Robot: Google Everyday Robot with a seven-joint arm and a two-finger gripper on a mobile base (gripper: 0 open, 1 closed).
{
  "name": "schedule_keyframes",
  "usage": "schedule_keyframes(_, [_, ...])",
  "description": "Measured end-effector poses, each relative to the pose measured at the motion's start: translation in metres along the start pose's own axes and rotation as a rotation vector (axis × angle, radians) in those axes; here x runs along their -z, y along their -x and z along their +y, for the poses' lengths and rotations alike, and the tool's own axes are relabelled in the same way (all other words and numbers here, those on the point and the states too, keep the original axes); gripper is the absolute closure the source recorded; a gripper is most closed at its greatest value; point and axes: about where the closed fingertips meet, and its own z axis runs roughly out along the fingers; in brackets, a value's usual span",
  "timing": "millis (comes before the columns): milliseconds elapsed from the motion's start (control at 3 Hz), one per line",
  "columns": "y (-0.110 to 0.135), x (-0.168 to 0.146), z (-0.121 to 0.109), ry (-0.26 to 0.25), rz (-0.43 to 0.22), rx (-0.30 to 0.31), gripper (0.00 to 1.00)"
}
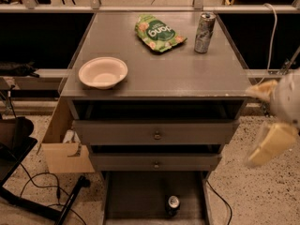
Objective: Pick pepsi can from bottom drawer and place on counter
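- Pepsi can (173,204) stands upright in the bottom drawer (136,196), which is pulled out low below the worktop (187,74).
- Cardboard box (65,149) sits on the floor under the worktop's left edge.
- White bowl (103,72) rests on the worktop's front left.
- Green bag (159,33) lies at the worktop's back middle.
- Silver can (205,33) stands at the worktop's back right.
- Hand (253,125) hangs off the worktop's front right corner, spread and holding nothing.
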Motion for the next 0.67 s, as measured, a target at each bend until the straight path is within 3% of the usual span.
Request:
schedule_keyframes(333, [-0.03, -0.056, 0.035, 0.017, -0.157, -0.051, 0.0])
schedule_keyframes(667, [-0.065, -0.135, 0.082, 0.067, -0.34, -0.164, 0.0])
